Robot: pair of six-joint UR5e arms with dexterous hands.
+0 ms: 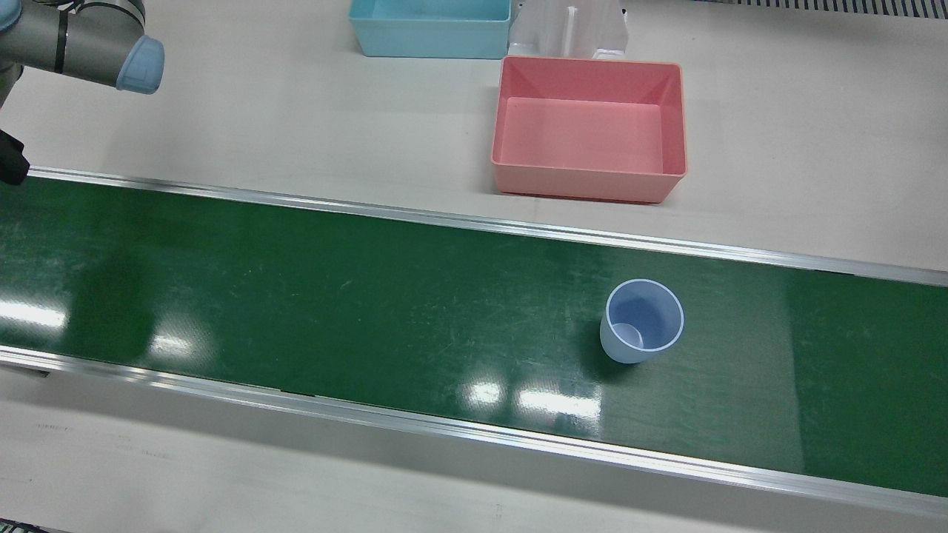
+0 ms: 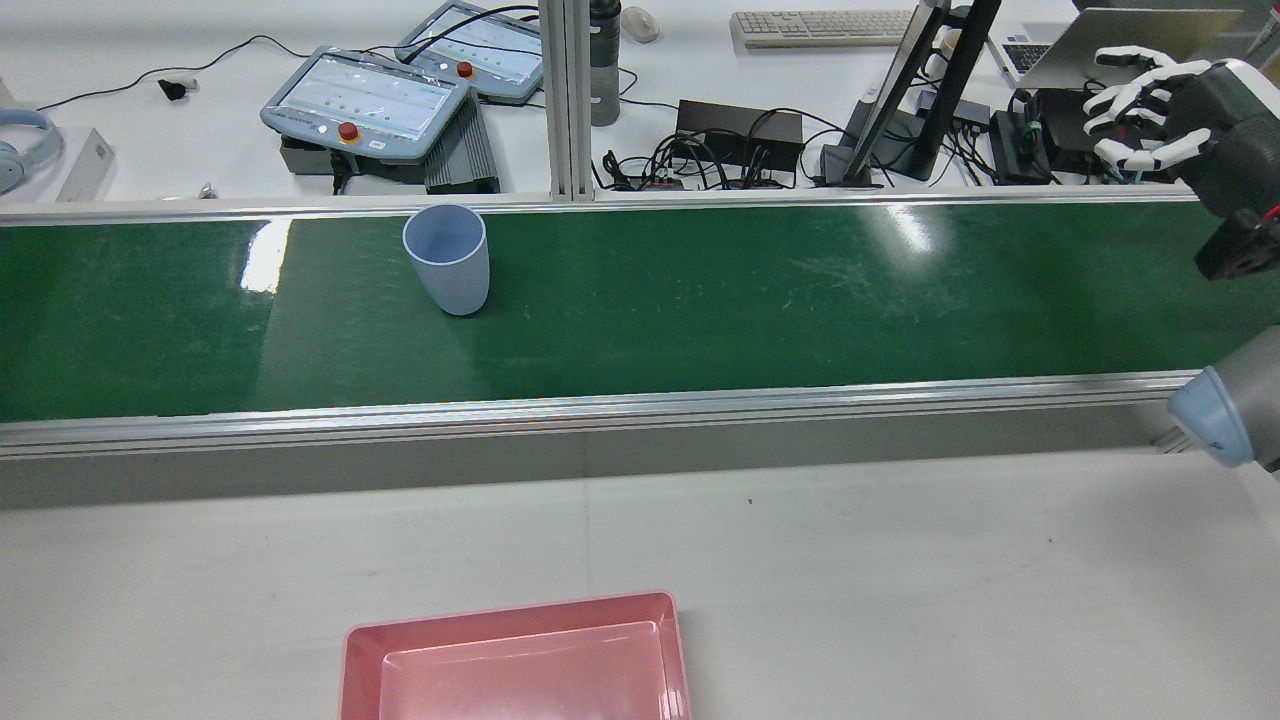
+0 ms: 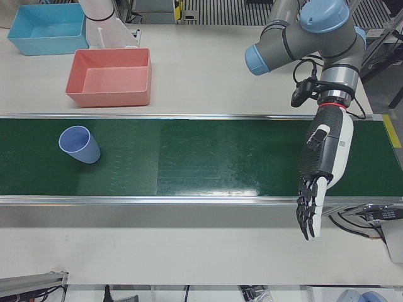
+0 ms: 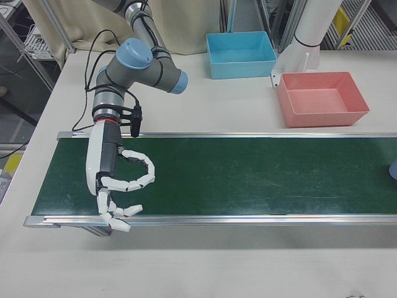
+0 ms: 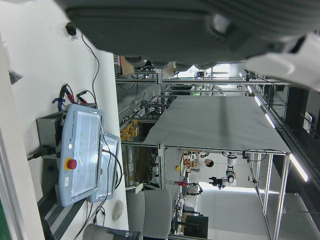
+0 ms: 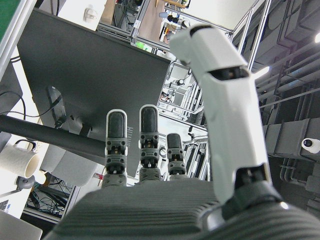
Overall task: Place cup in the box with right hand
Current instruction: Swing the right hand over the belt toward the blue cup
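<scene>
A pale blue cup (image 1: 643, 322) stands upright on the green conveyor belt (image 1: 370, 296). It also shows in the rear view (image 2: 447, 258), the left-front view (image 3: 79, 144) and at the right edge of the right-front view (image 4: 393, 171). The empty pink box (image 1: 585, 185) sits on the table beside the belt, close to the cup, and also shows in the right-front view (image 4: 324, 118). My right hand (image 4: 118, 186) is open, its fingers loosely curled, above the belt's far end, well away from the cup; the rear view (image 2: 1150, 110) shows it too. My left hand (image 3: 315, 189) is open and empty at the opposite end.
A blue box (image 1: 429, 44) and a white pedestal (image 1: 570, 29) stand behind the pink box. Aluminium rails (image 1: 474, 222) edge the belt. Teach pendants (image 2: 365, 100), cables and a monitor stand lie beyond the belt in the rear view.
</scene>
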